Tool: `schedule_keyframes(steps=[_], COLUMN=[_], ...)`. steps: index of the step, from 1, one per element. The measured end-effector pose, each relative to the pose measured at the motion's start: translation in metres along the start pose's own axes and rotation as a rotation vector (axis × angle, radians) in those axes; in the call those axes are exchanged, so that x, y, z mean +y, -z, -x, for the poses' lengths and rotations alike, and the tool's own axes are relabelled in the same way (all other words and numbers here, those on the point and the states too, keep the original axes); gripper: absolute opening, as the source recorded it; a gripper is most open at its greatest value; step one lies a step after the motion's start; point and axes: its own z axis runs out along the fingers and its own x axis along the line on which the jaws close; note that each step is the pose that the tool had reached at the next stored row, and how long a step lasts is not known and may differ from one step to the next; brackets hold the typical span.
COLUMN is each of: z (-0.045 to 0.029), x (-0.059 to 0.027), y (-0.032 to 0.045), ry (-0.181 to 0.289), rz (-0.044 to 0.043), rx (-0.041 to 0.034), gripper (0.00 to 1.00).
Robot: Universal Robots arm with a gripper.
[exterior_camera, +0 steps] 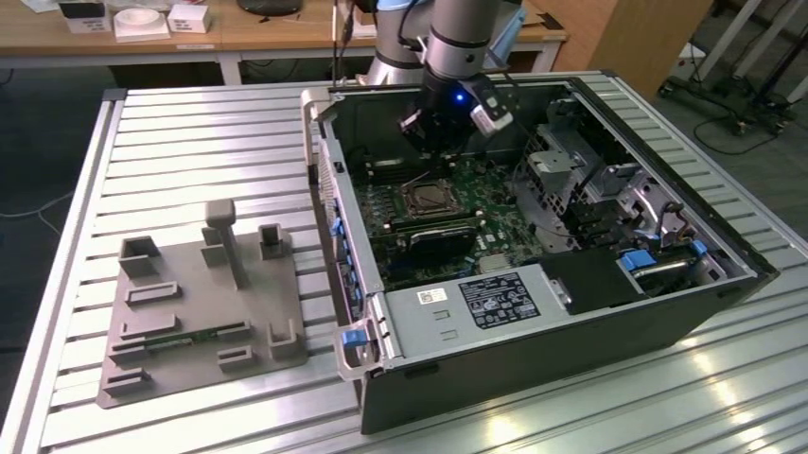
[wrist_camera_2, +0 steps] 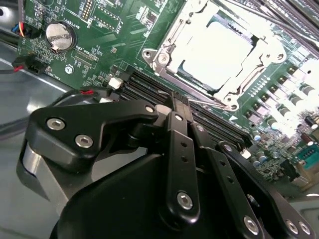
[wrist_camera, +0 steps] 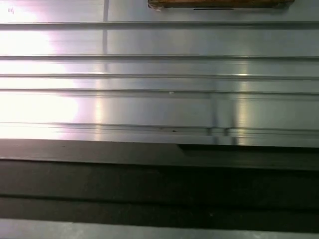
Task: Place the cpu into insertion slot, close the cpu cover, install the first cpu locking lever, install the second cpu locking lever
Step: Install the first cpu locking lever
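In the second wrist view the cpu [wrist_camera_2: 219, 50] lies flat in the insertion slot [wrist_camera_2: 160, 59], its silvery top glaring bright. The cpu cover [wrist_camera_2: 259, 59] is folded down around it as a metal frame. A thin wire lever [wrist_camera_2: 209, 102] runs along the socket edge closest to my fingertips. My gripper [wrist_camera_2: 180, 99] hangs just off that edge, its black fingers [wrist_camera_2: 179, 149] drawn together with nothing between them. In the exterior view the gripper [exterior_camera: 442, 142] hovers inside the open computer case, a little beyond the insertion slot [exterior_camera: 430, 197].
The case [exterior_camera: 531, 369] lies open on a slatted aluminium table [exterior_camera: 189, 142]. A labelled grey power supply [exterior_camera: 486, 301] and drive bays [exterior_camera: 593, 180] flank the green board. A grey fixture plate [exterior_camera: 202, 303] stands at the exterior view's left. Long black memory slots [wrist_camera_2: 149, 92] run beside the socket.
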Motion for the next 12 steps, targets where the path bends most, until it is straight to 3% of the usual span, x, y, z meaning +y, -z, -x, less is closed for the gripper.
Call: schedule_keyframes(steps=[12], z=[0.0056], x=[-0.0006], y=[-0.0102], ry=[-0.005], rz=[-0.0001], rx=[-0.0002], gripper=[0.10])
